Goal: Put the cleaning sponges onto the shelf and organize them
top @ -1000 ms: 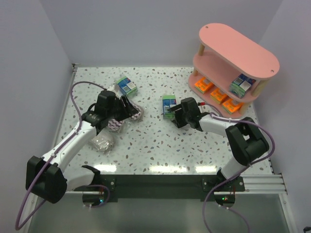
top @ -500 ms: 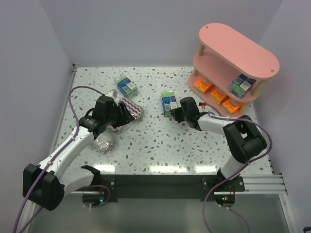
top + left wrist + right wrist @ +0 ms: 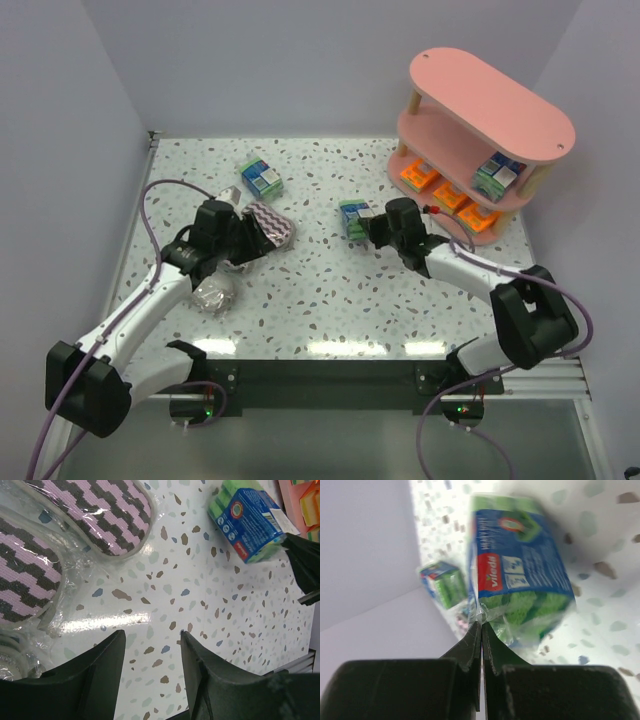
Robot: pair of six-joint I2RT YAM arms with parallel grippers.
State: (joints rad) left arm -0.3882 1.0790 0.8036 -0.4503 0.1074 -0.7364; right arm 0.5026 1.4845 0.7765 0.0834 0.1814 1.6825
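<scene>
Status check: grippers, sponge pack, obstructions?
Right gripper shut on green-and-blue pack, at wrap seam. Left gripper open, empty, beside purple zigzag packs. Nothing between pack and shelf.

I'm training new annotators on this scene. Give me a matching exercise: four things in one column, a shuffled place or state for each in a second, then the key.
1. orange packs
2. purple zigzag sponge
3. left gripper
4. right gripper

A. shut on the wrap of a green-and-blue pack
B. on the bottom tier of the shelf
C. open, holding nothing
D. lying on the table

Pairs: 1-B, 2-D, 3-C, 4-A
</scene>
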